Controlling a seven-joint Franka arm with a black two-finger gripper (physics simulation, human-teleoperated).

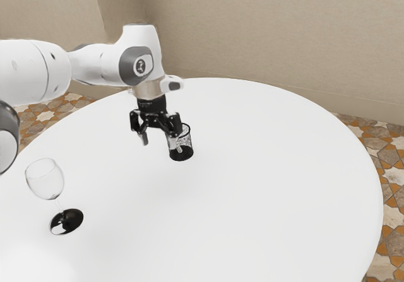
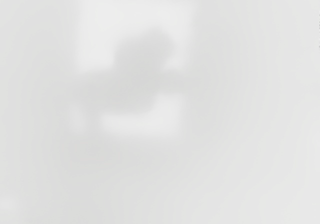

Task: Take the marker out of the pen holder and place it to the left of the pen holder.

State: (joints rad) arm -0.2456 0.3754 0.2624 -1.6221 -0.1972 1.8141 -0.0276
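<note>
My gripper point(image 1: 160, 144) is over the table near the pen holder, its fingers spread apart with nothing seen between them. The pen holder point(image 1: 182, 154), a see-through cup with a black lower part, stands upright toward the exterior view's right of the gripper. One finger overlaps the holder in that view; whether they touch I cannot tell. A small pale shape shows within the holder's outline, and I cannot tell whether it is the marker or a fingertip. In the wrist view, a soft grey shadow lies on the white tabletop point(image 2: 240, 149).
A clear wine glass point(image 1: 45, 180) with a black base stands near the exterior view's lower left. The round white table point(image 1: 271, 187) reaches toward the beige wall behind, with patterned floor tiles point(image 1: 382, 162) beyond its edge.
</note>
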